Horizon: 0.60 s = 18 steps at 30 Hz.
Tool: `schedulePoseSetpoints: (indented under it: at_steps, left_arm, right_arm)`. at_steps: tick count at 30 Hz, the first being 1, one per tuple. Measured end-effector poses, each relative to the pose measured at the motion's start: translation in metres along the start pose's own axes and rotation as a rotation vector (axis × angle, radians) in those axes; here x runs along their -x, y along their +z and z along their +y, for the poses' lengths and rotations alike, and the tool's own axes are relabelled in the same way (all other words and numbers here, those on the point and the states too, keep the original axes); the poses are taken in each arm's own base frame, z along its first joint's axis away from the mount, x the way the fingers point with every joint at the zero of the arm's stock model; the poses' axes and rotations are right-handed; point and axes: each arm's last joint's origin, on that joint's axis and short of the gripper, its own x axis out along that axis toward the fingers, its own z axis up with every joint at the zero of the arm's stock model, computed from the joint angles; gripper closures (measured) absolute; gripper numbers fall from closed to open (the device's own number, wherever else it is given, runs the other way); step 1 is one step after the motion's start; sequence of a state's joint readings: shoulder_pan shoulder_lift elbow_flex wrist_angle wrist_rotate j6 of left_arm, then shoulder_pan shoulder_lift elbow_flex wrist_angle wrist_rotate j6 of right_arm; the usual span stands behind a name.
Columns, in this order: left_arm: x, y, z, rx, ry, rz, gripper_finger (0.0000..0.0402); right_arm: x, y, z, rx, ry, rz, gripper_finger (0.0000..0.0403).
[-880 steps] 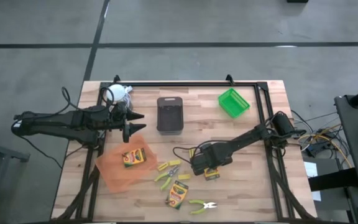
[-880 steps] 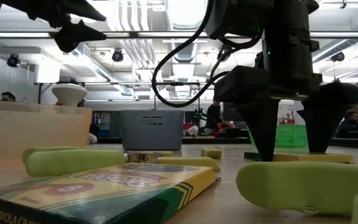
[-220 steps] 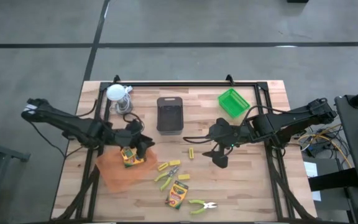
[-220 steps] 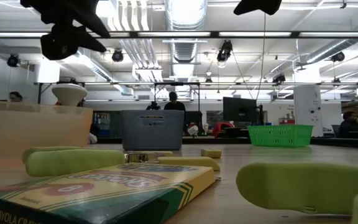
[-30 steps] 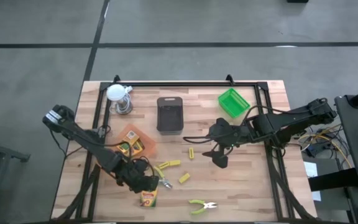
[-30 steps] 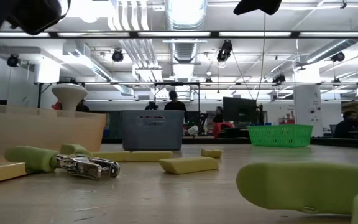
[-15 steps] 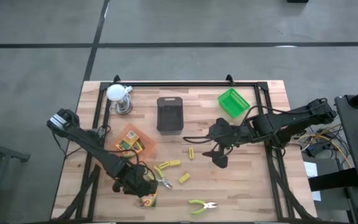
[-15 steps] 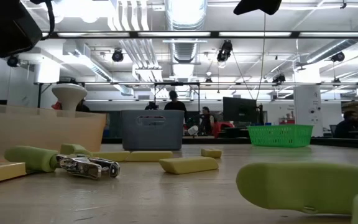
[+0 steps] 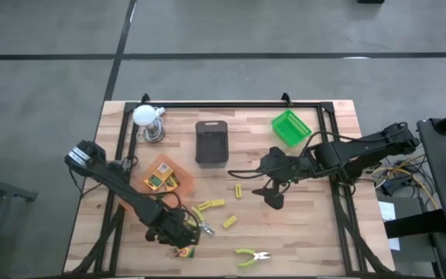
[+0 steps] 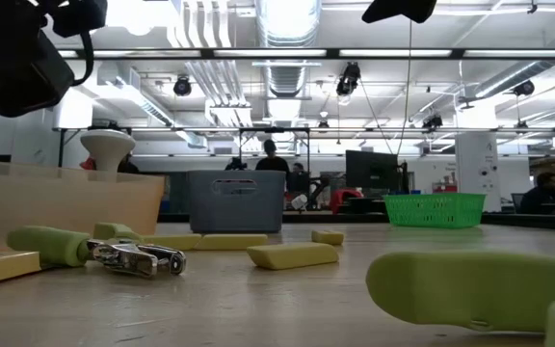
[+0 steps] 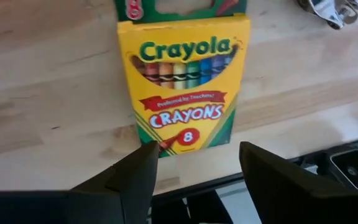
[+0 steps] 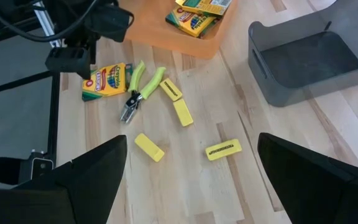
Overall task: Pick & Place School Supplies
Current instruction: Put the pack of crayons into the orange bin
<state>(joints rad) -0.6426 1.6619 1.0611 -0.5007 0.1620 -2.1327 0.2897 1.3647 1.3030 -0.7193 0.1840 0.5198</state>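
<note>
A yellow-green crayon box lies flat on the wood by the table's near edge, left of middle. My left gripper hangs open just above the box's near end, one finger over each long side, pointing steeply down. From above, the gripper covers most of the box. More crayon boxes lie in the orange tray. Lime-handled pliers and several short yellow blocks lie on the table beside them. My right gripper waits open above the table's middle right.
A grey bin stands at the far middle and a green basket at the far right. A white-topped metal object is at the far left. A second pair of lime-handled pliers lies by the near edge. Black frame rails run along the table's sides.
My left gripper has sunk toward the crayon box by the near edge and now covers more of it from above. The box and some of the other supplies have moved.
</note>
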Motion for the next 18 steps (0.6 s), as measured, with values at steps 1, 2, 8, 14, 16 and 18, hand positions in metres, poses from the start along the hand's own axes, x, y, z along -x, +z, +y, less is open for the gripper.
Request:
schedulePoseSetpoints:
  at_steps: [1,2,8,14,16,18]
  left_arm:
    - [-0.0008,-0.0002,-0.0007,-0.007,-0.005,0.005,0.0170]
    - [-0.0021,-0.0006,-0.0017,-0.013,-0.014,0.011,0.0170]
    - [-0.0046,-0.0023,-0.0057,-0.027,-0.047,0.030,0.0170]
    - [-0.0047,-0.0018,-0.0050,-0.019,-0.040,0.026,0.0170]
    - [-0.0046,-0.0017,-0.0051,-0.014,-0.039,0.026,0.0170]
    - [-0.0044,-0.0011,-0.0069,-0.017,-0.056,0.024,0.0170]
  right_arm:
    - [0.0000,0.0001,0.0000,0.000,0.000,0.000,0.0048]
    - [0.0000,-0.0001,0.0000,0.000,0.000,0.000,0.0048]
    - [0.0001,0.0001,0.0000,0.000,0.000,0.000,0.0048]
    - [0.0000,0.0000,0.0000,0.000,0.000,0.000,0.0048]
    - [0.0001,0.0001,0.0000,0.000,0.000,0.000,0.0048]
    - [0.0000,0.0000,0.0000,0.000,0.000,0.000,0.0048]
